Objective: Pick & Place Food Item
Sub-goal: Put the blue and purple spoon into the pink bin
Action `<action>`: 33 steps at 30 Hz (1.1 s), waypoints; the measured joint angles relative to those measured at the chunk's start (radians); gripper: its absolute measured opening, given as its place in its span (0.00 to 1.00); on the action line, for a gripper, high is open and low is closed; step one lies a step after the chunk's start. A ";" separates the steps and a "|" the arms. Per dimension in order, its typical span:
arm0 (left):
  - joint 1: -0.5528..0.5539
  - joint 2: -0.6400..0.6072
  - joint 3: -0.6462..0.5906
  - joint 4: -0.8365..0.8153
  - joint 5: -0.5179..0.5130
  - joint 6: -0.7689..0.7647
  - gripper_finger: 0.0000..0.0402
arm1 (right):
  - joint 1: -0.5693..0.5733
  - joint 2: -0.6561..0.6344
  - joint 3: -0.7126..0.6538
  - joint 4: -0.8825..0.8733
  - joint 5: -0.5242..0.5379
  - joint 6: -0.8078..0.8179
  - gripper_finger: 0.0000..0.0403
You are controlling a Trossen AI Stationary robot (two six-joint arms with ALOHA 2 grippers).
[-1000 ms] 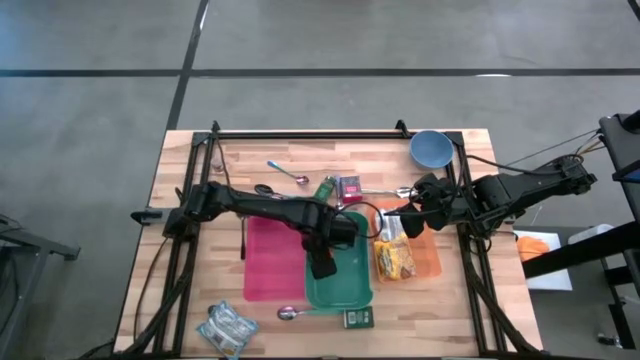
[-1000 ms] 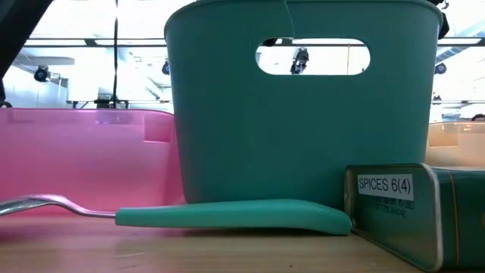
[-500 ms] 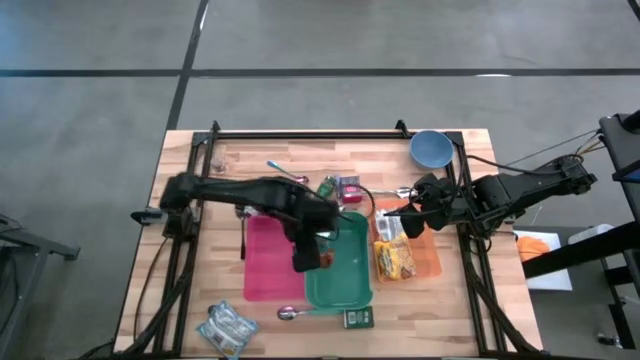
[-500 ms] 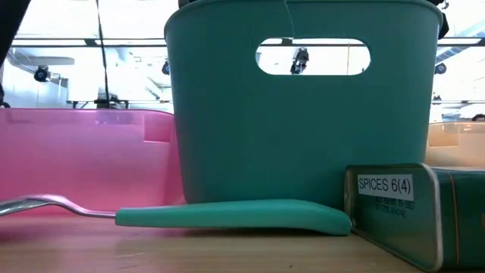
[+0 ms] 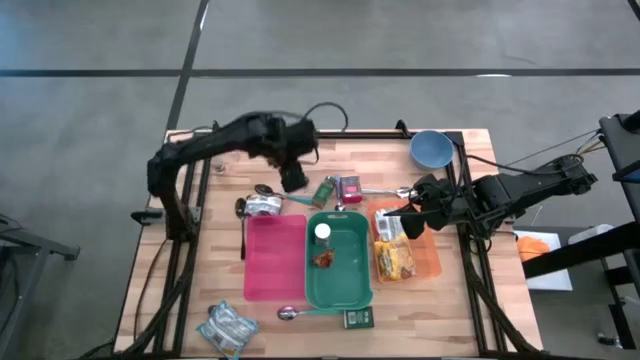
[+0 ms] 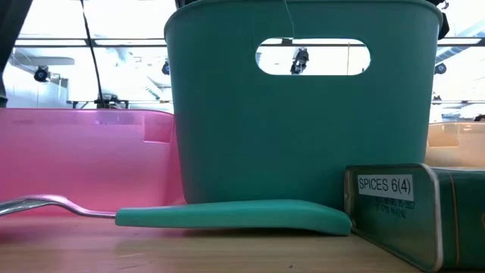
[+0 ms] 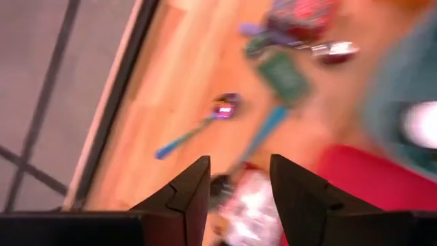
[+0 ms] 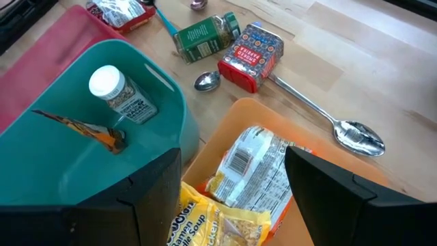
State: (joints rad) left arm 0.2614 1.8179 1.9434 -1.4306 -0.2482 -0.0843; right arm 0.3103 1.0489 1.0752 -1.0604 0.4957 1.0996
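The teal bin (image 5: 340,285) holds a white-lidded jar (image 5: 322,233) and a brown-orange packet (image 8: 95,133). My left gripper (image 5: 293,180) hangs high over the table's far left part, open with nothing between its fingers (image 7: 239,188). A silvery packet (image 7: 251,205), lying just beyond the pink bin's far edge, and a blue-handled spoon (image 7: 194,130) lie below it. My right gripper (image 8: 232,198) stands open above the orange bin (image 5: 428,262), over a yellow packet (image 8: 256,171).
The pink bin (image 5: 275,262) stands left of the teal one. A green jar (image 8: 205,34), a red tin (image 8: 251,55) and spoons lie on the far middle. A blue bowl (image 5: 430,148) sits far right. A spice tin (image 6: 394,212) and a teal-handled spoon (image 6: 235,216) lie at the near edge.
My left gripper has risen out of the teal bin and swung toward the table's far left, tipping as it went. The brown-orange packet and the jar stay in the teal bin.
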 joint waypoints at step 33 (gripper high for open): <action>0.263 0.178 -0.547 0.520 0.190 0.489 0.38 | 0.133 0.000 0.000 0.023 -0.002 0.199 0.64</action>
State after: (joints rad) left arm 0.5245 1.9957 1.3964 -0.9104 -0.0584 0.4046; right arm 0.4431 1.0489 1.0752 -1.0378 0.4936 1.2987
